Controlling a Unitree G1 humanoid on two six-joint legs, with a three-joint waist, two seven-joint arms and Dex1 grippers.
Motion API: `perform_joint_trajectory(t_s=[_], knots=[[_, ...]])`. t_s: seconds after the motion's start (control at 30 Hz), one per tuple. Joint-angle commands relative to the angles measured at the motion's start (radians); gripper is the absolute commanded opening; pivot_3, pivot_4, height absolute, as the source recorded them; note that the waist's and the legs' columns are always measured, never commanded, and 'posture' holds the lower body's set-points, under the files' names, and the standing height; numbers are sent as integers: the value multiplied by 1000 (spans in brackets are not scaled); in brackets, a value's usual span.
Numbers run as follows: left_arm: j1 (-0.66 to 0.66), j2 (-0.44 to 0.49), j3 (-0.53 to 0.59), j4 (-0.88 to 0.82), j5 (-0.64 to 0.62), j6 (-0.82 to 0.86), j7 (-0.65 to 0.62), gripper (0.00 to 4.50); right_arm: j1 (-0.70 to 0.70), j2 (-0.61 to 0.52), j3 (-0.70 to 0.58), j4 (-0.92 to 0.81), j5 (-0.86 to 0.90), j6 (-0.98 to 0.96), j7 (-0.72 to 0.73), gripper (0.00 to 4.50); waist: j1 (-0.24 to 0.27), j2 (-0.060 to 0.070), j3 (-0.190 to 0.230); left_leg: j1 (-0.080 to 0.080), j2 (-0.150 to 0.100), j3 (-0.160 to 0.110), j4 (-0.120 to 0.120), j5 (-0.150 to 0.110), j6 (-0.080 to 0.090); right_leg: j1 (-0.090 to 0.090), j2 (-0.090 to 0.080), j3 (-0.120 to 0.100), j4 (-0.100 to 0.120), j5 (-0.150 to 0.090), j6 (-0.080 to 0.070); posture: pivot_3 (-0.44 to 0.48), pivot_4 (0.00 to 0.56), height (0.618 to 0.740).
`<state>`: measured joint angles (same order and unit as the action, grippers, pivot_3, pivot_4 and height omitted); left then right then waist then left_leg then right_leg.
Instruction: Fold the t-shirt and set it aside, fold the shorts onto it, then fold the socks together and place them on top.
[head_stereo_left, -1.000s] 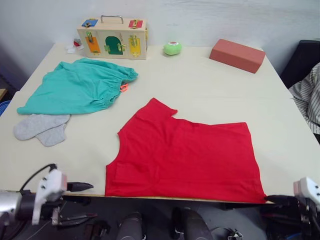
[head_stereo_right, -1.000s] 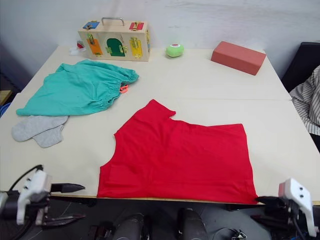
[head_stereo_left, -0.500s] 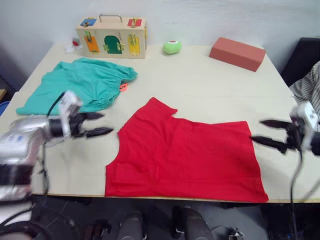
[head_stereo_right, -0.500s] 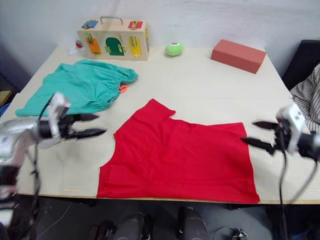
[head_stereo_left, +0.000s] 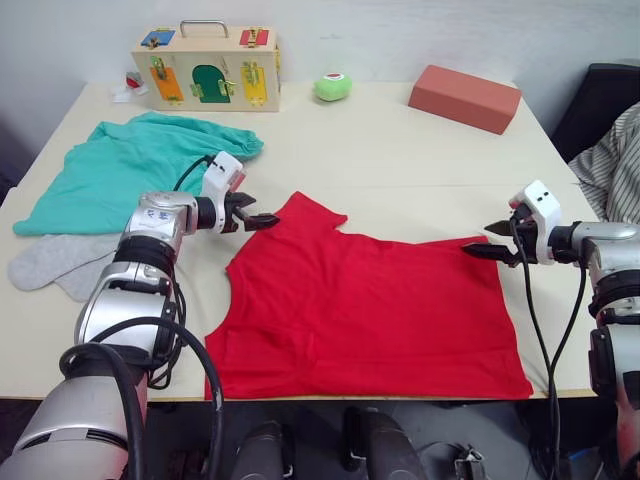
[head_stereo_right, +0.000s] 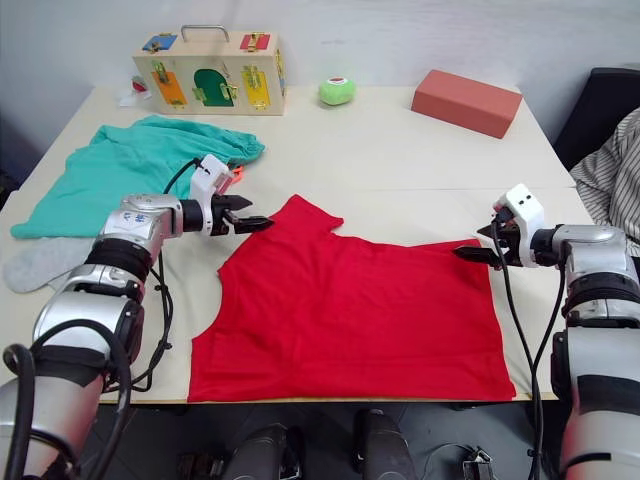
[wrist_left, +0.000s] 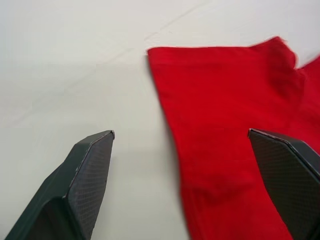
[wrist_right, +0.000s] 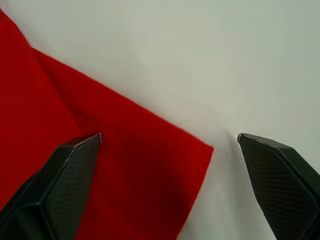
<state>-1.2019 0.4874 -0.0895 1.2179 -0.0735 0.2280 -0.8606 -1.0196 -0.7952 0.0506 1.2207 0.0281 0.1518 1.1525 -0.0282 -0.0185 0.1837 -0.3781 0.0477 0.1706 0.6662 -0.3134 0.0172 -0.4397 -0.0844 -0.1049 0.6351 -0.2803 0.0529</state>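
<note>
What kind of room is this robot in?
Probably a robot practice lab, not a home: clothes like the t-shirt lie on a plain table beside training props, a wooden latch box and a salmon-red block.

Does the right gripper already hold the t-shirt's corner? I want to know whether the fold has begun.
No. In the right wrist view its fingers stand open on either side of the t-shirt corner, which lies flat on the table.

Your left hand (head_stereo_left: 262, 219) reaches forward, fingers spread apart, low over the tabletop (head_stereo_left: 400, 150). Your right hand (head_stereo_left: 487, 241) is extended too, pointing inward, fingers spread apart.
</note>
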Motion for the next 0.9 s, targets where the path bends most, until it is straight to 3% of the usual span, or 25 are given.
perform_joint_trajectory(t_s=[0.03,0.2,0.3,0.4,0.57,0.63,0.8,0.9], knots=[[-34,-15,8,44,42,-23,30,4500,-40,-1,-12,40,-28,-14,-27,4438,-2,0,0,0,0,0,0,0,0,-1,0,1,1,0,0,0,150,740],[-40,-42,26,79,69,-10,61,4500,-59,10,-18,68,-54,-11,-39,4438,-5,0,0,1,0,0,4,0,0,-4,-1,5,8,0,0,0,150,740],[-30,-52,20,89,90,2,61,4500,-67,14,-26,77,-64,-14,-47,3481,-5,0,0,2,0,1,4,0,-1,-4,-1,6,8,0,0,0,150,740],[-18,-55,26,94,102,-8,69,3906,-69,23,-34,82,-70,-21,-54,2434,-6,0,0,3,0,2,4,0,-1,-4,-6,7,8,0,0,0,150,740],[-8,-52,54,96,105,-14,87,2274,-73,43,-63,86,-57,-34,-88,531,-8,0,0,4,0,3,4,0,-1,-4,-7,7,9,0,-1,0,150,740],[0,-51,58,95,109,-20,83,1622,-72,49,-78,87,-53,-44,-106,0,-7,0,0,4,0,3,5,0,-1,-4,-8,7,9,0,-1,0,150,740],[18,-41,101,87,90,-48,91,14,-62,54,-95,86,-51,-60,-103,0,-7,0,0,3,-1,3,5,0,-1,-4,-8,7,9,0,-1,0,150,740],[28,-32,147,77,59,-63,69,14,-59,45,-122,80,-28,-63,-91,0,-8,0,0,3,-1,3,5,0,-1,-4,-8,7,9,0,-1,0,150,740]])
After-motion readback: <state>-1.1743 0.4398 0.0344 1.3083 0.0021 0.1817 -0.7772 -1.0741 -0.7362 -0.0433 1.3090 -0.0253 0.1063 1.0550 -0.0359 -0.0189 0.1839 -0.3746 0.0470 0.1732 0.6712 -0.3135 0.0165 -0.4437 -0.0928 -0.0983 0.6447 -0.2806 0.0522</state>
